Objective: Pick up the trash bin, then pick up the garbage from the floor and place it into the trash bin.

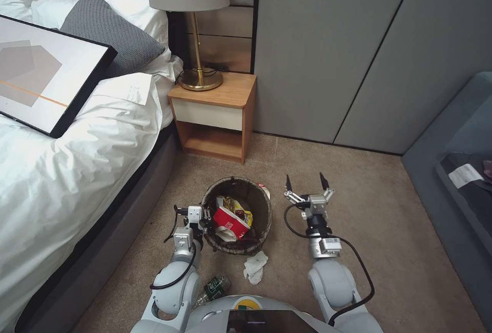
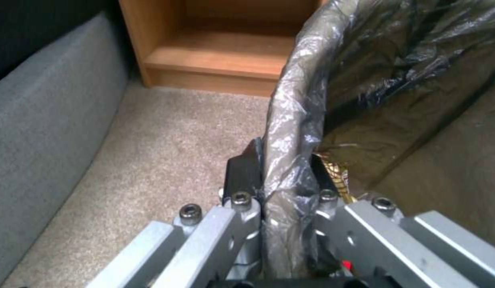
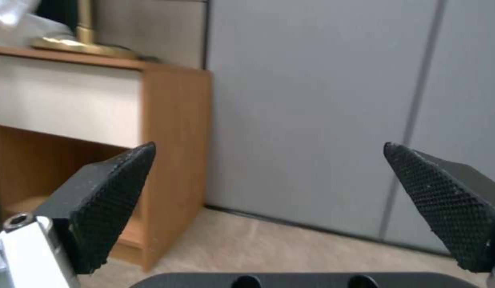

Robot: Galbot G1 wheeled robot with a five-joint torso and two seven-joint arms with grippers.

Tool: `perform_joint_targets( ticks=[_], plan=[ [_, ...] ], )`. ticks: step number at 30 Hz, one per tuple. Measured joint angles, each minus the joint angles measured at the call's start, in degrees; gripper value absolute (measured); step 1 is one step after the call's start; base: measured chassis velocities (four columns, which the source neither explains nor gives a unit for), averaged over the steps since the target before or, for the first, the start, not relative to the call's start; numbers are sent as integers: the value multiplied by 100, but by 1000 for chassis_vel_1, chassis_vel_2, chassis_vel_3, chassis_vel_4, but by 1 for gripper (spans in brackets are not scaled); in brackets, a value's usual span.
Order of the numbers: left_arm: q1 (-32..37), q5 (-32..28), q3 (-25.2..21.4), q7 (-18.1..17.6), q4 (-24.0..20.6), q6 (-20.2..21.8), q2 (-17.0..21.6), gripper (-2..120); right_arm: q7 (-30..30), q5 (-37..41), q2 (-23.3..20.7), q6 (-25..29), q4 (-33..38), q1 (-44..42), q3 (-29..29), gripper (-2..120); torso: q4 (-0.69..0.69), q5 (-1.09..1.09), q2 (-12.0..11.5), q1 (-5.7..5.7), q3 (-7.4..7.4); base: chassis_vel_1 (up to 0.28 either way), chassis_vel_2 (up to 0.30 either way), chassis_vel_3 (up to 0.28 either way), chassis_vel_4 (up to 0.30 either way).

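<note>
Left gripper [image 2: 282,180] pinches the trash bin [image 1: 237,215] rim, liner bunched between its pads; right gripper [image 1: 306,184] hangs wide open beside it.

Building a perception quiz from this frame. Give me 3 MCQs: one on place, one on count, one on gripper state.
1. Where does the tissue lie?
A. on the bed
B. on the carpet by the bin
C. on the nightstand

2. How many lamps stand on the nightstand?
A. one
B. two
C. three

3. What is the left gripper doing?
A. open above the bed
B. shut on the bin's rim
C. holding the bottle

Key: 1 B, it lies on the carpet just beside the bin. 2 A, a single brass lamp. 3 B, its fingers pinch the bagged rim; the right gripper is open.
</note>
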Motion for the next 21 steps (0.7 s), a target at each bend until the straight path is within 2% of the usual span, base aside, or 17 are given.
perform_joint_targets(
  ticks=[10,21],
  plan=[
    [-3,-62,-26,-5,-12,-22,-2,5,7,-60,179,402,-302,-89,442,100,1,0,0,0,0,0,0,0,0],
    [0,-65,-30,8,-33,-50,1,5,-105,-22,137,430,-318,-31,506,100,0,0,0,0,0,0,0,0,0]
  ],
)
